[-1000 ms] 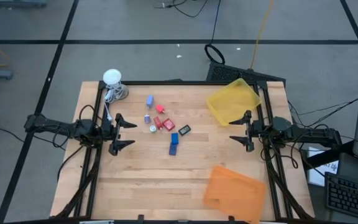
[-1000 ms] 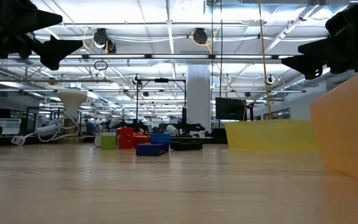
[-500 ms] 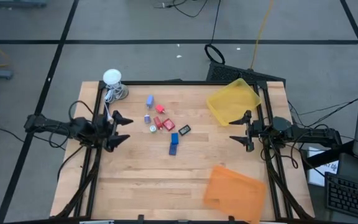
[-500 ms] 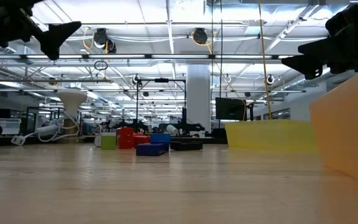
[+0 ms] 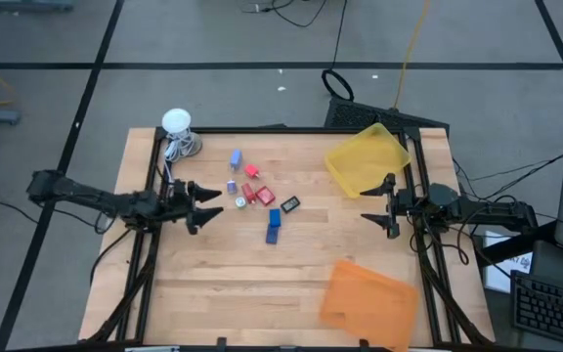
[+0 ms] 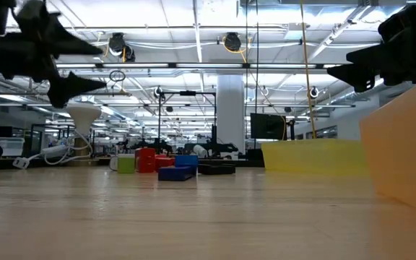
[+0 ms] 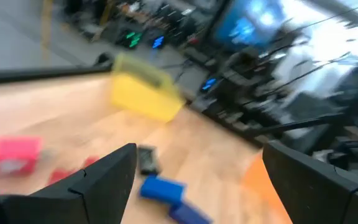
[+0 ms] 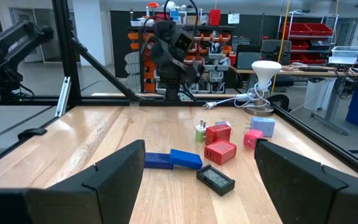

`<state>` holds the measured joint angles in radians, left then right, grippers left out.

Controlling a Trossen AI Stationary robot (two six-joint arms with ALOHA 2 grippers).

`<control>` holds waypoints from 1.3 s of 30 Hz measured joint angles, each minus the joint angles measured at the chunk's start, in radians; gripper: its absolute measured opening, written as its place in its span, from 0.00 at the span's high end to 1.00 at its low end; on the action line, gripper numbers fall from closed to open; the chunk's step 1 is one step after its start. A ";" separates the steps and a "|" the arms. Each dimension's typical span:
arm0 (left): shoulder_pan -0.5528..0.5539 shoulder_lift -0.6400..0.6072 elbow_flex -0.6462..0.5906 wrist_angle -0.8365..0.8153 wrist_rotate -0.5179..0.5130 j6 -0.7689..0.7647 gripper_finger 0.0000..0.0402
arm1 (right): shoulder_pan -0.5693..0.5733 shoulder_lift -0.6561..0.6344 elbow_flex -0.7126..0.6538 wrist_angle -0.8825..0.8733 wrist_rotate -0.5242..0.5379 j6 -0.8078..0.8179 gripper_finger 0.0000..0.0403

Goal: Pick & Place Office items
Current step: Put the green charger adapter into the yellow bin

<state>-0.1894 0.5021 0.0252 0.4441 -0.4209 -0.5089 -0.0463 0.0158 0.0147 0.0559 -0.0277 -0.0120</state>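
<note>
The left gripper (image 5: 209, 204), open wide and empty, has reached further toward the office items (image 5: 258, 195); the right gripper (image 5: 374, 204) waits open.

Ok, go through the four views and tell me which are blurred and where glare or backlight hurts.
Left wrist view: motion-smeared, the pink blocky piece and yellow flat tray soft-edged. Right wrist view: sharp, the small black flat piece crisp. Low view: bright ceiling lights leave the left gripper and right gripper as black silhouettes. High view: even light, no glare on the wooden table.
</note>
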 joint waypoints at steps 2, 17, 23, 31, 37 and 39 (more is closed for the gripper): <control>0.000 0.075 0.022 -0.007 -0.025 -0.024 0.13 | 0.000 0.000 0.000 0.000 0.000 0.000 0.27; 0.018 0.669 0.441 -0.448 -0.138 0.034 0.13 | 0.000 0.000 0.000 0.000 0.000 0.000 0.27; 0.095 0.866 0.461 -0.429 -0.102 0.023 0.13 | 0.000 0.000 0.000 0.000 0.000 0.000 0.27; 0.159 1.006 0.461 -0.405 -0.032 -0.006 0.13 | 0.000 0.000 0.000 0.000 0.000 0.000 0.27; 0.161 1.046 0.463 -0.327 -0.003 0.109 0.13 | 0.000 0.000 0.000 0.000 0.000 0.000 0.27; 0.161 1.048 0.463 -0.304 -0.002 0.136 0.13 | 0.000 0.000 0.000 0.000 0.000 0.000 0.27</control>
<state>-0.0280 1.5504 0.4885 0.1398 -0.4226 -0.3730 -0.0462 0.0161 0.0151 0.0555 -0.0277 -0.0119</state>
